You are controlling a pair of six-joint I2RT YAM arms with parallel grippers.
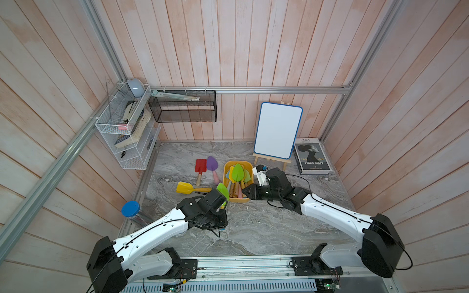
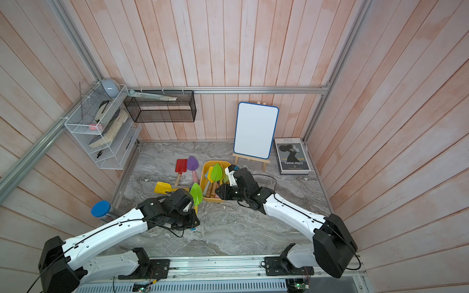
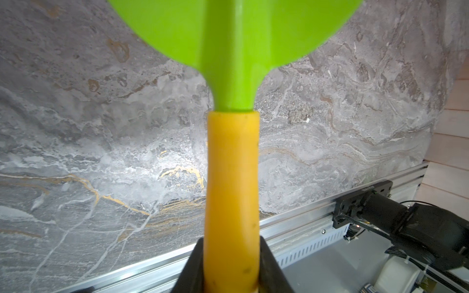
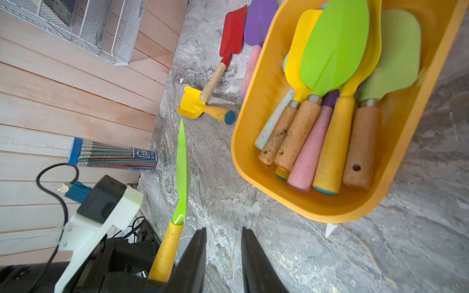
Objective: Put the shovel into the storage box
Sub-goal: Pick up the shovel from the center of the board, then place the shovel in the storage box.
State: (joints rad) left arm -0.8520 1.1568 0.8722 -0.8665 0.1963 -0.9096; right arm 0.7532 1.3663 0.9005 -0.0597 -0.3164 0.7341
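- Rack [image 1: 121, 132], white wire, hangs on the left wall with books in it. The black mesh basket [image 1: 182, 109] hangs on the back wall beside it.
- Tube [image 1: 130, 209] with a blue lid stands at the left edge of the counter [image 1: 253, 228]. It holds pencils, and its label reads "HB" in the right wrist view. The rest is too small to read.
- Red shovel [image 1: 200, 167] and purple shovel [image 1: 212, 165] lie side by side, left of the box. Yellow shovel [image 1: 186, 188] lies crosswise, just nearer.
- Left pincer [image 3: 231, 253] is clamped on the yellow handle of the green shovel [image 1: 222, 190]. The shovel is held above the counter, outside the box, just beside its near left corner.
- Box [image 1: 238, 161] sits mid-counter with several shovels in it, blades toward the far end and a green blade on top.
- Right pincer [image 4: 223, 229] is at the box's near right end, jaws apart with nothing between them.
- Board [image 1: 278, 129], blank white in a blue frame, stands on a wooden easel by the back wall.
- Book [image 1: 313, 156] lies flat in the far right corner. Its cover reads "ALILA" at the top and "Twins story" below a woman's profile.
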